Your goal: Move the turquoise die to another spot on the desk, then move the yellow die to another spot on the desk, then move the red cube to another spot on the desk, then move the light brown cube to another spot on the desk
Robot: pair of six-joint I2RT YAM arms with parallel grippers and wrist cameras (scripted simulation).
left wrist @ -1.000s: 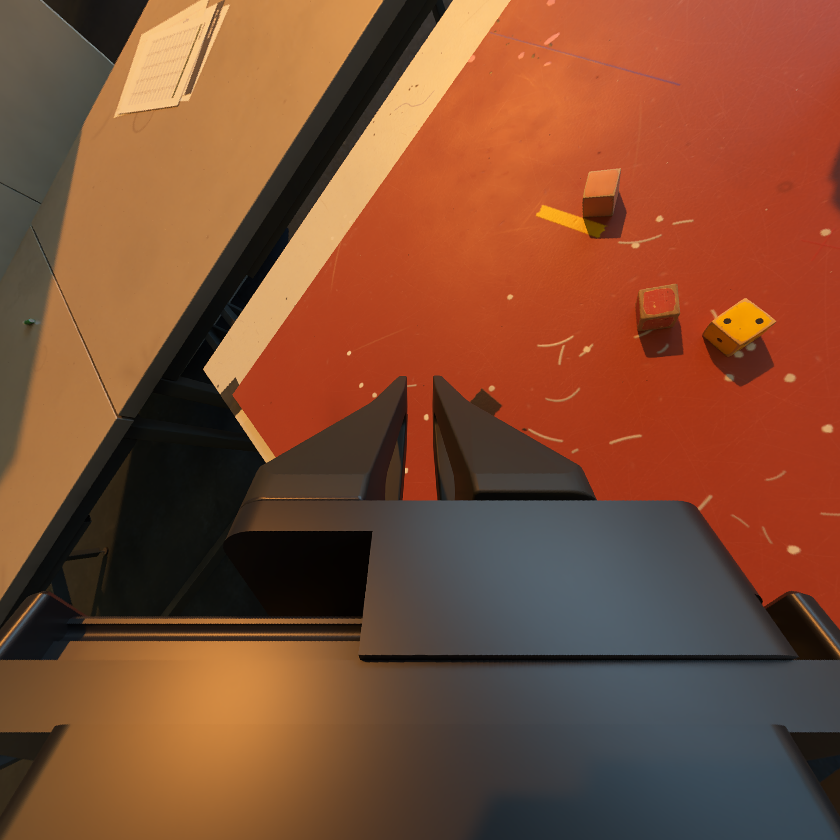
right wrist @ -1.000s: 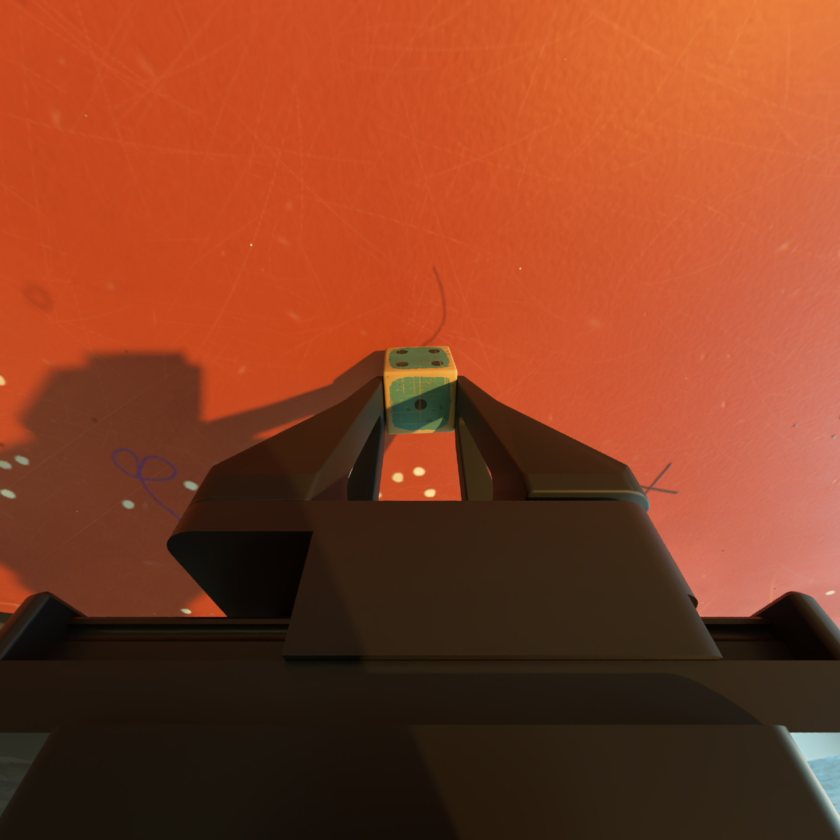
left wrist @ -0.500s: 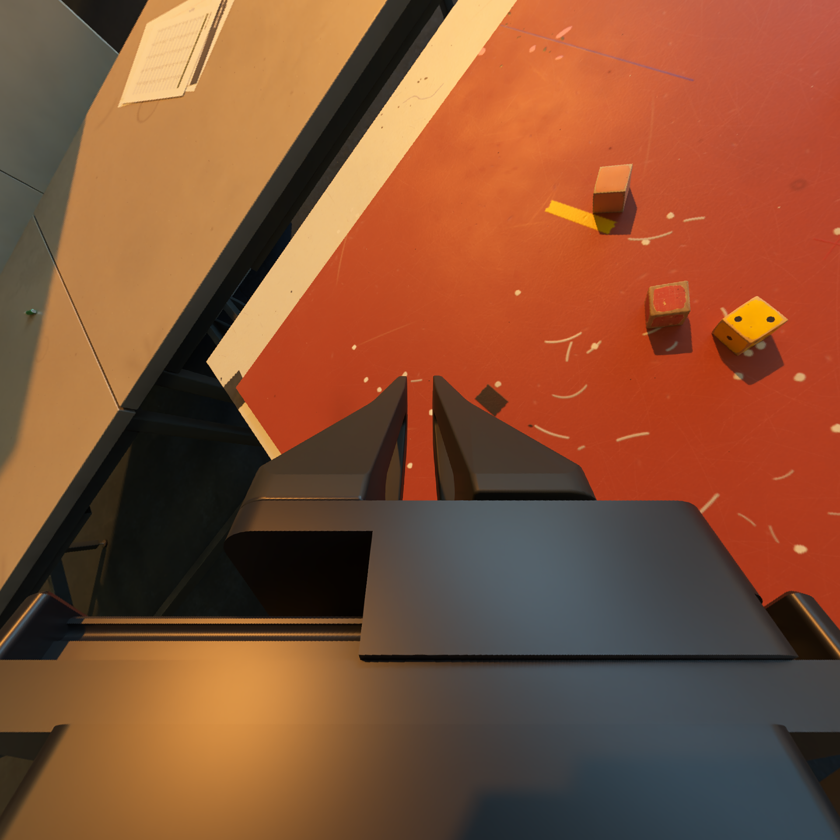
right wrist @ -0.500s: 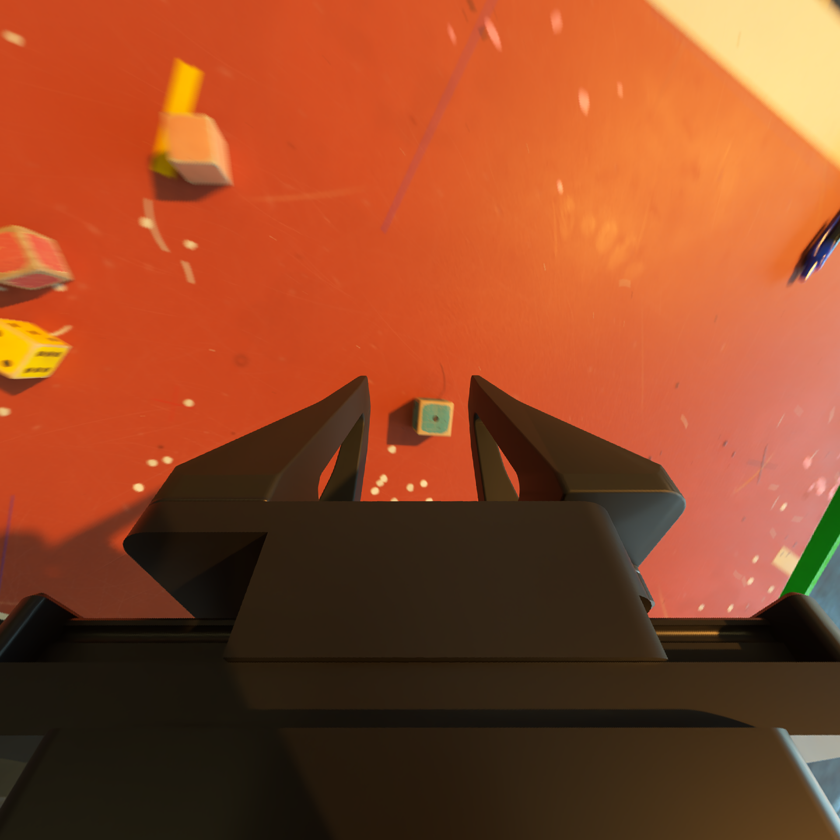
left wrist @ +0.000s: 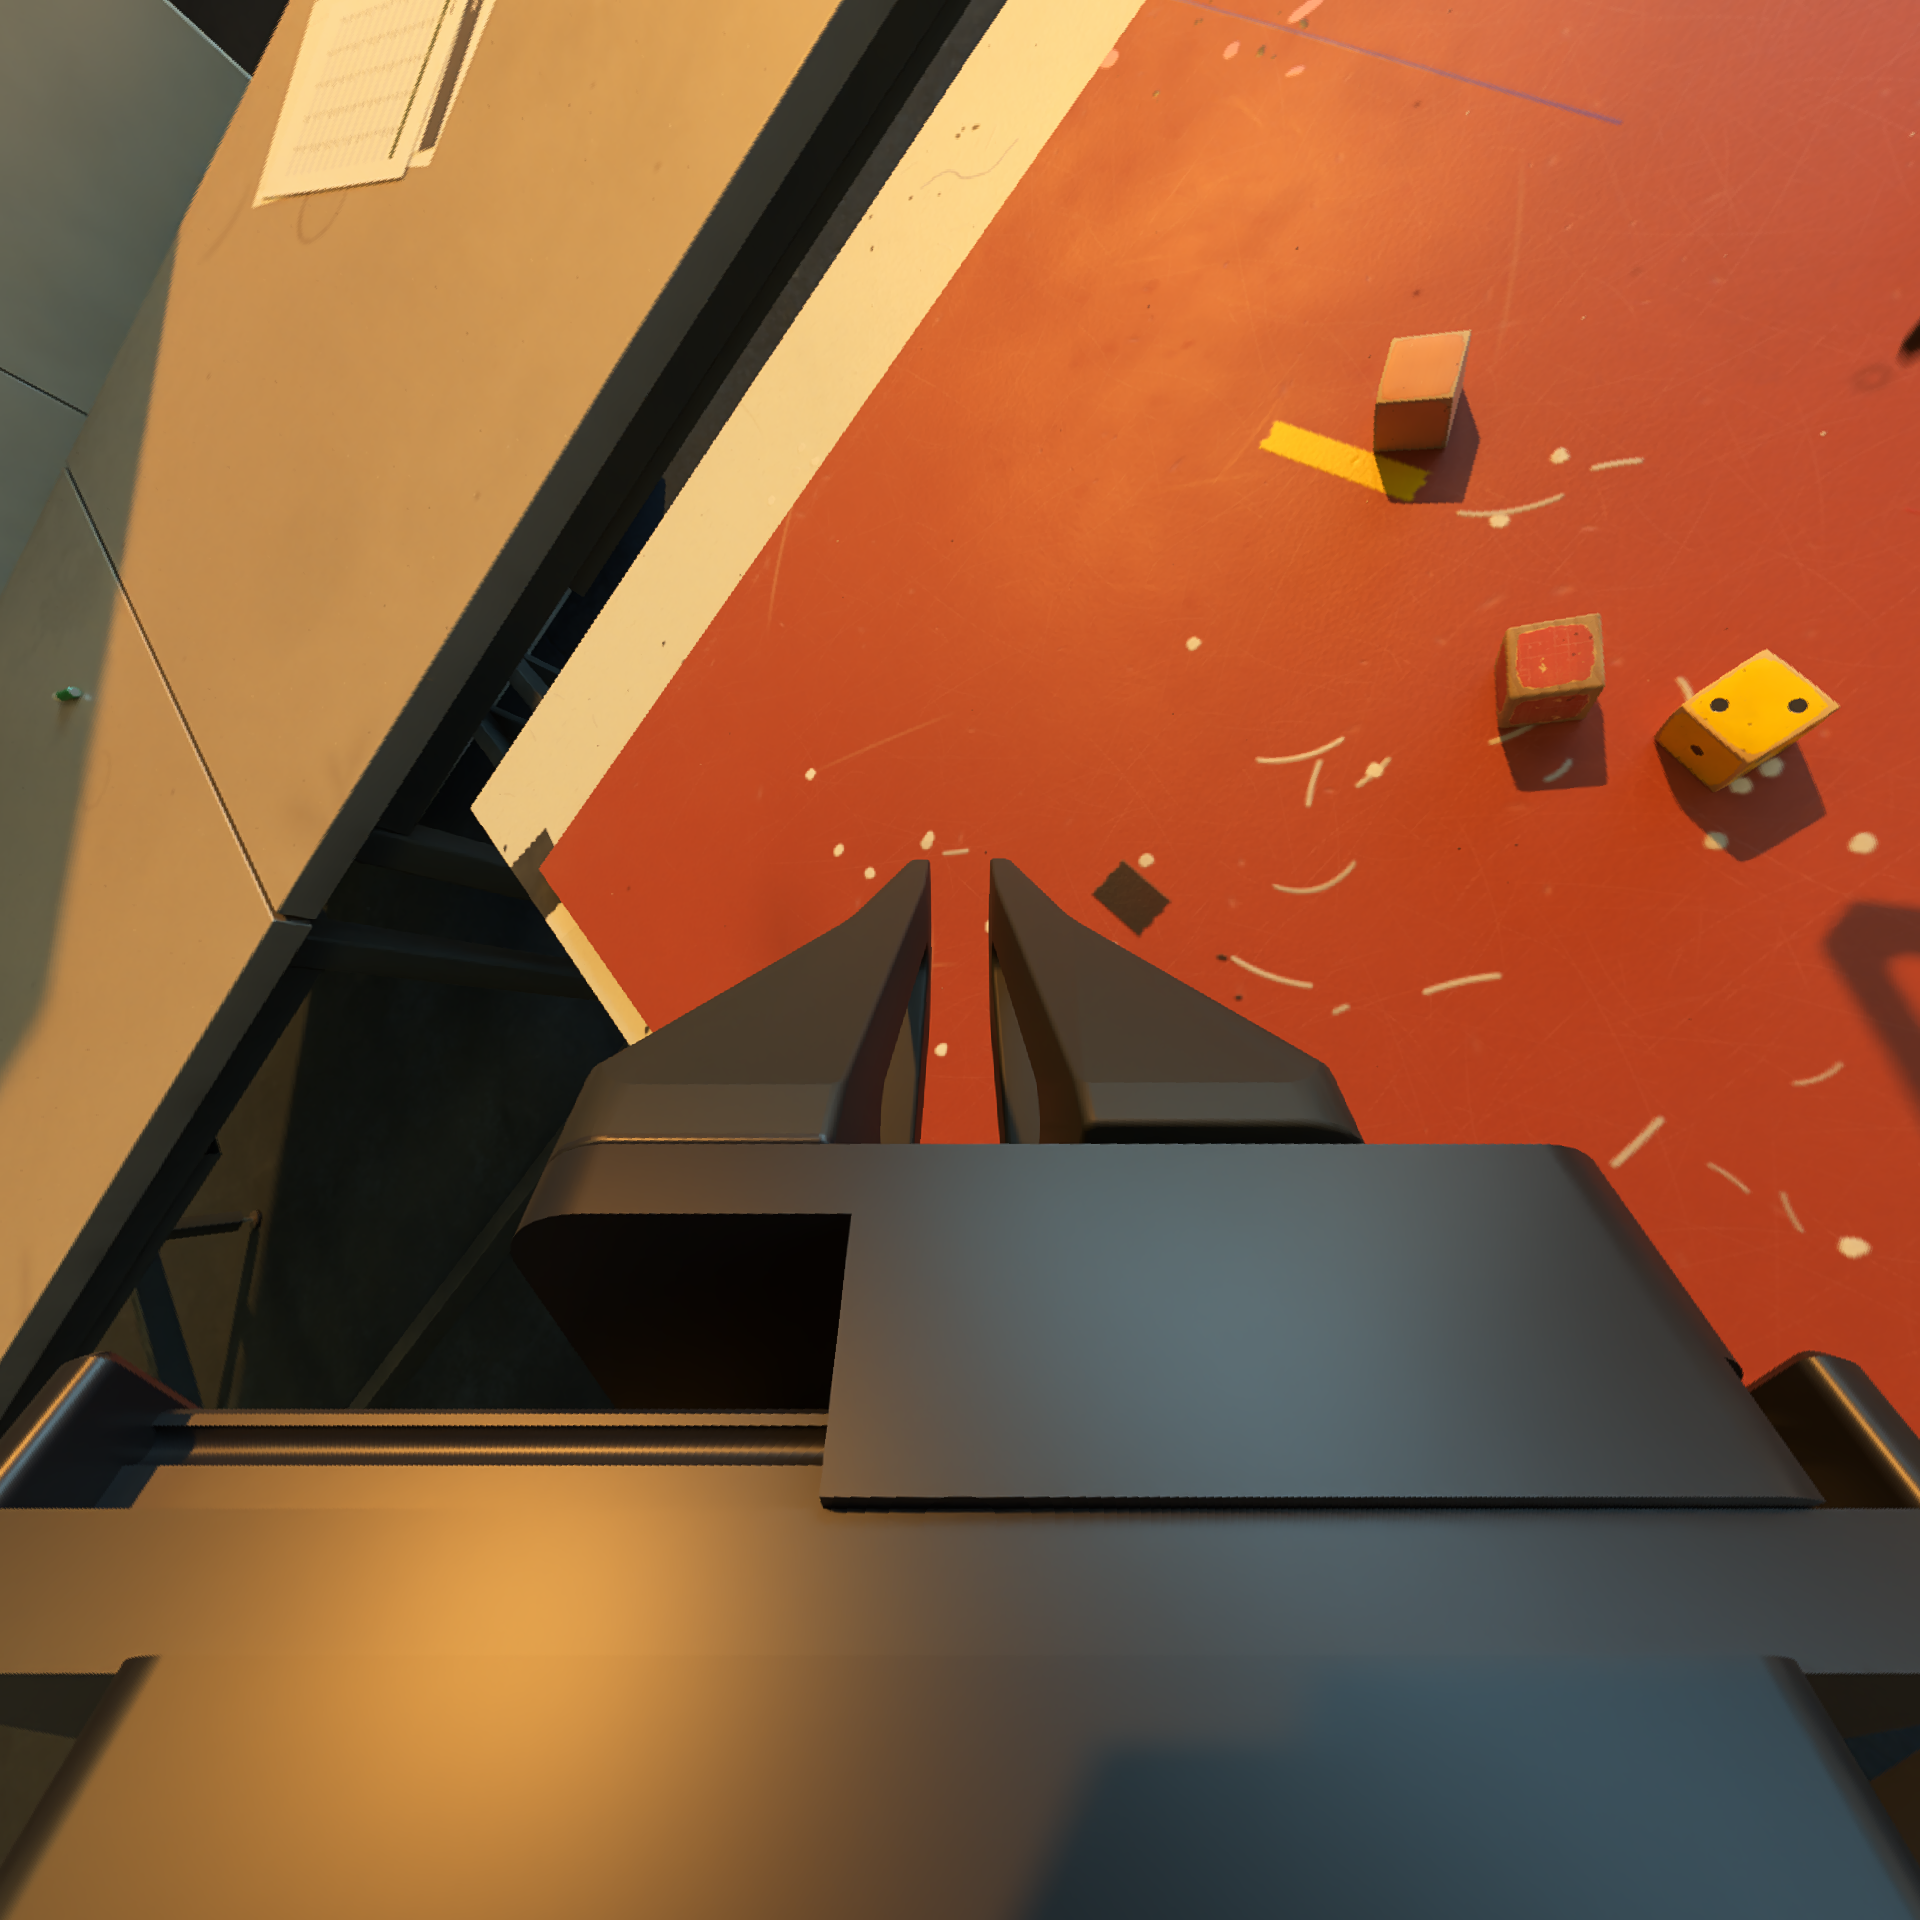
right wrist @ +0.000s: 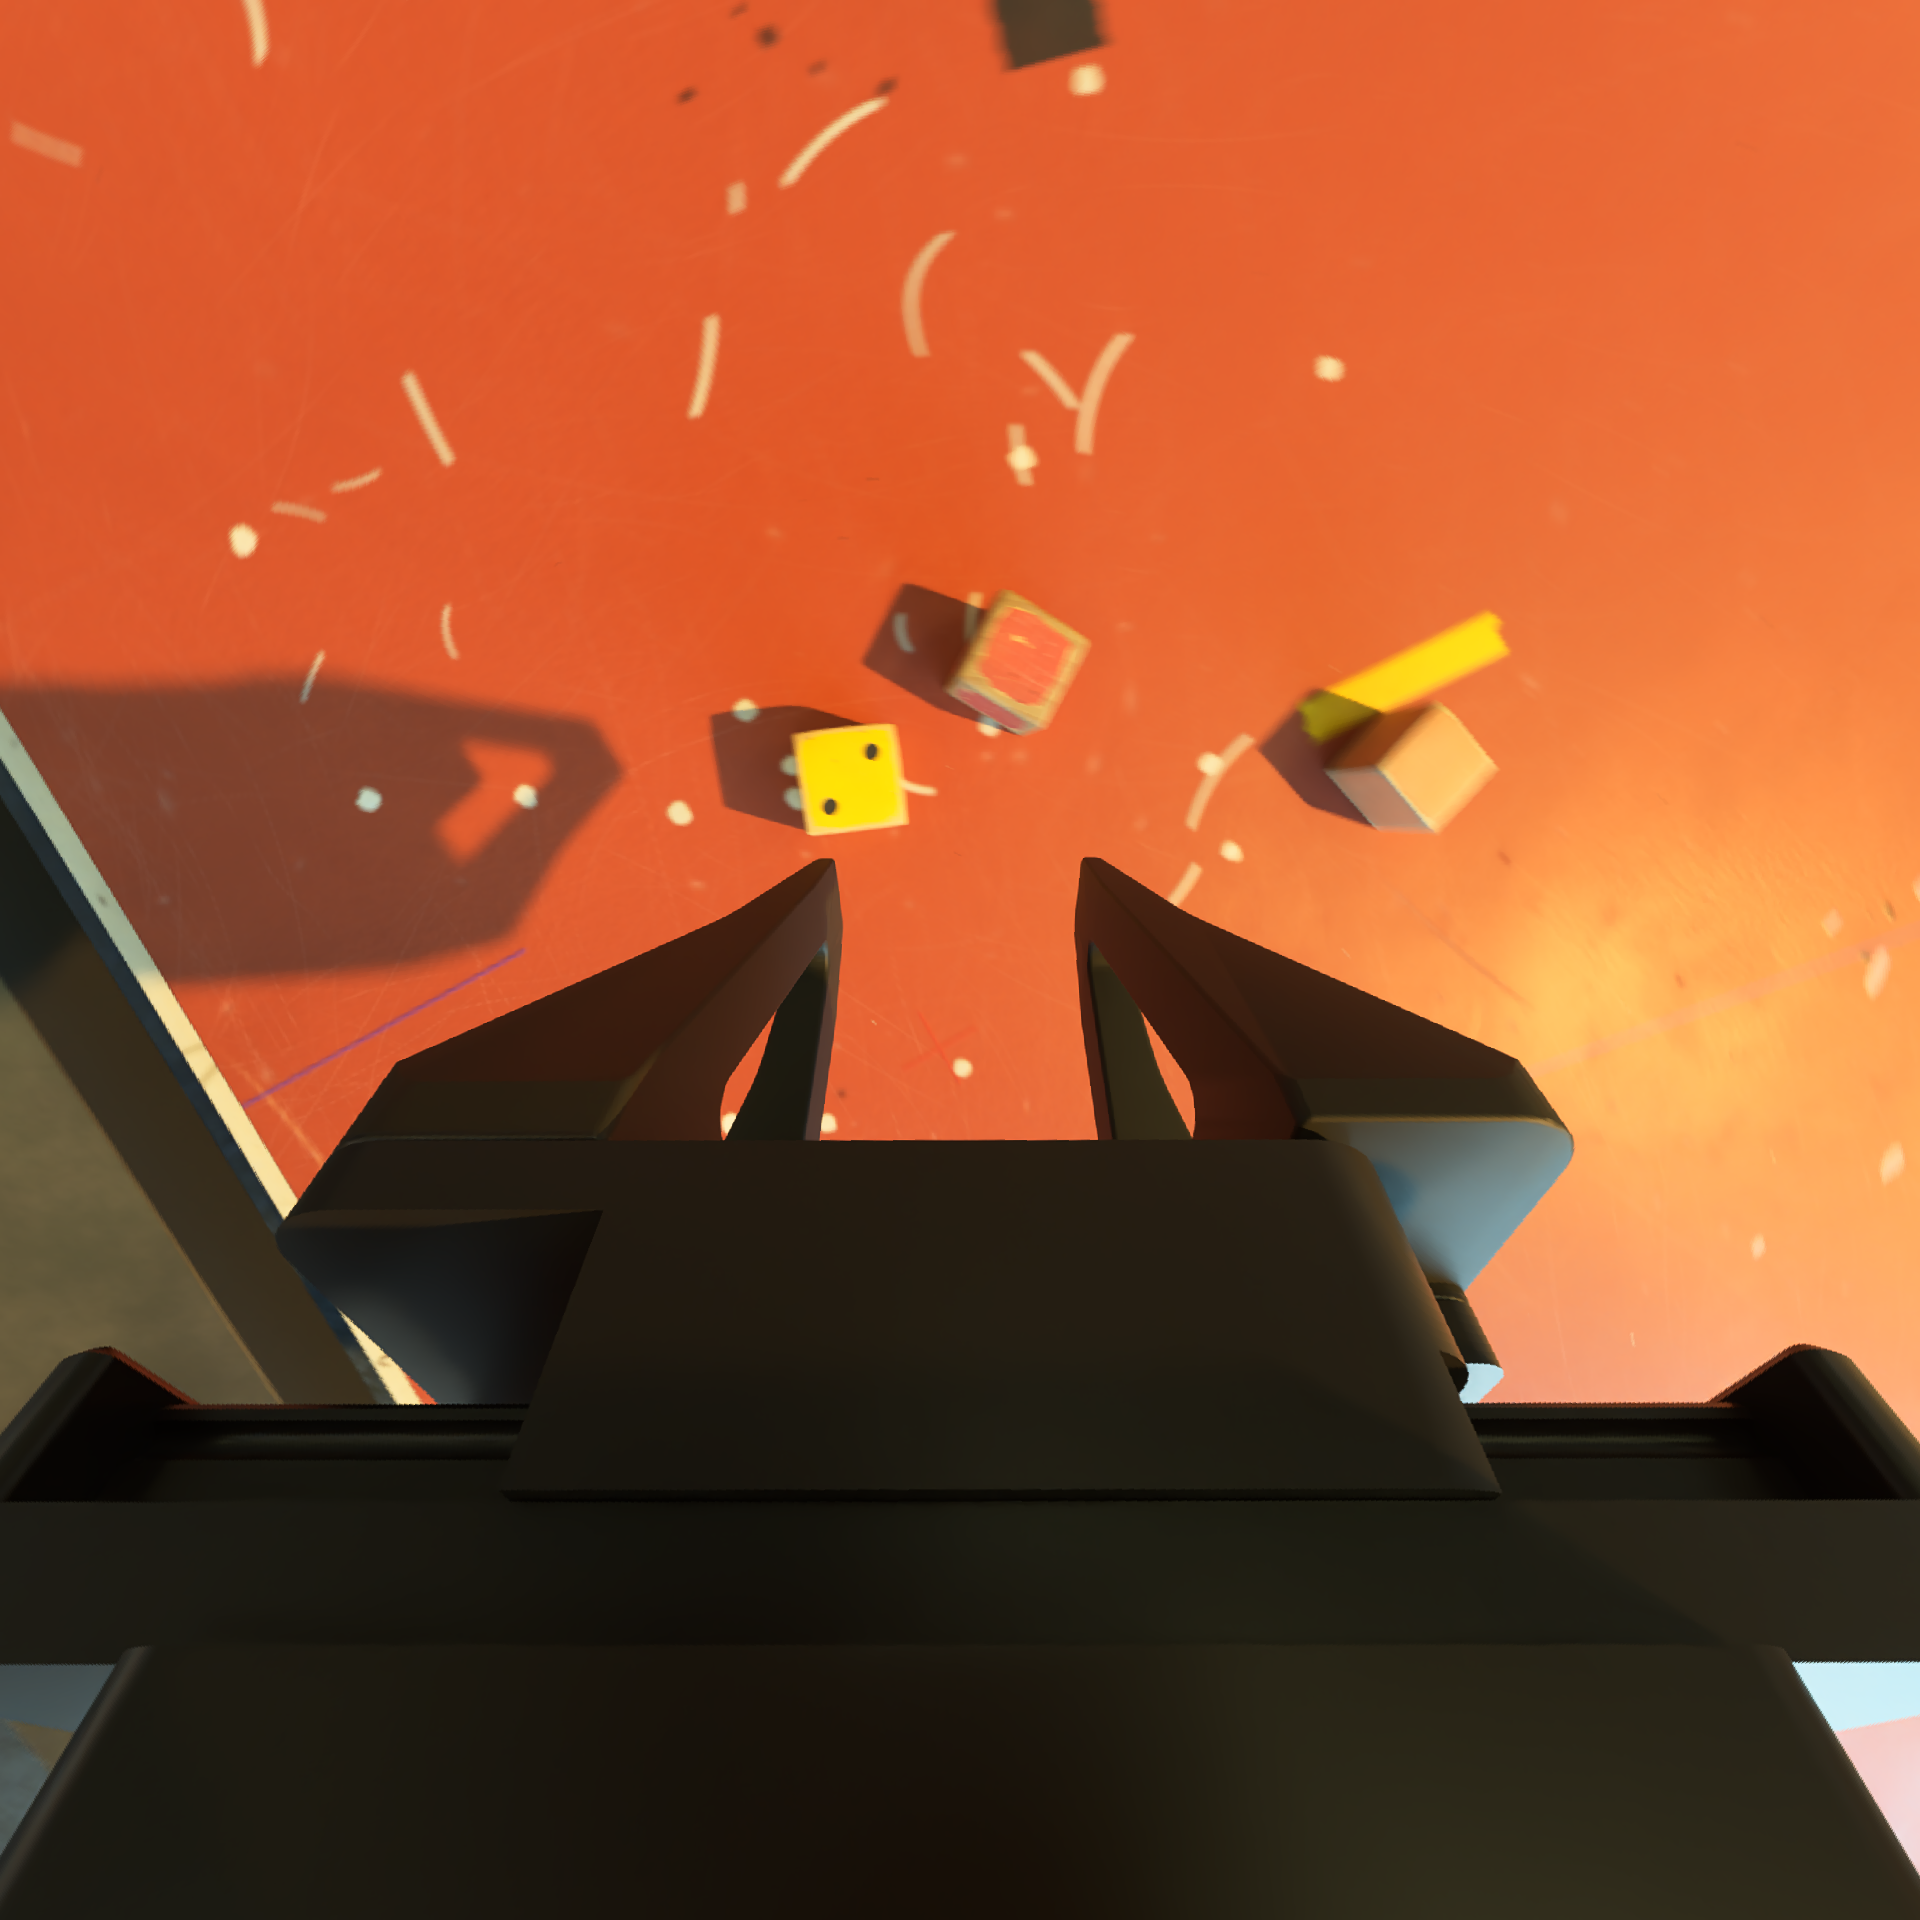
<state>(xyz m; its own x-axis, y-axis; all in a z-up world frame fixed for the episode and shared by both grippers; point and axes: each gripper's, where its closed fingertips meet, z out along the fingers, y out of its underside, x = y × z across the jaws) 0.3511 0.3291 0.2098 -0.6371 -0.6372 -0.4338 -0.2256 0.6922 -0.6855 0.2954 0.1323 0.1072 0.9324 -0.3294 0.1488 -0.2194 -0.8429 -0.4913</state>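
Note:
The yellow die lies on the red desk just beyond my right gripper, which is open, empty and above the desk. The red cube sits behind the die, and the light brown cube is to the right, beside a yellow tape strip. In the left wrist view the same yellow die, red cube and light brown cube lie far right of my left gripper, which is shut and empty. The turquoise die is out of view.
The desk's pale left border and its corner lie near my left gripper, with a tan cabinet top bearing a paper sheet beyond a dark gap. A small dark patch marks the desk. The desk edge shows left in the right wrist view.
My right gripper let go of the turquoise die, opened, rose and swung over to the yellow die. The left gripper shifted only slightly.

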